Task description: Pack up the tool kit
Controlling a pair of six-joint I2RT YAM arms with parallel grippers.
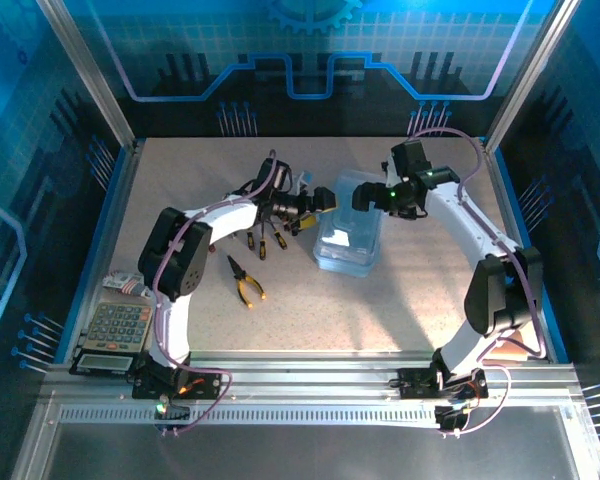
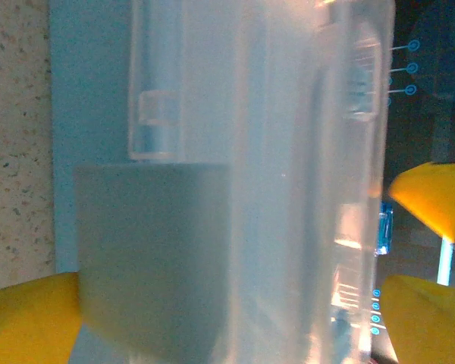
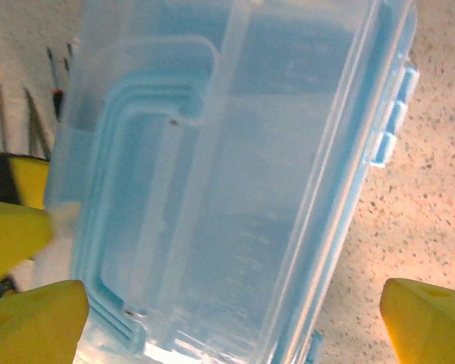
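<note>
We see the speckled table carrying the pale-blue box, screwdrivers beside it, yellow-handled pliers nearer, calculator far left.

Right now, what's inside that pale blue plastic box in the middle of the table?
Through the box only its moulded ridges show, no tools; the hazy plastic could hide small things. The screwdrivers and pliers lie outside, on the table.
</note>
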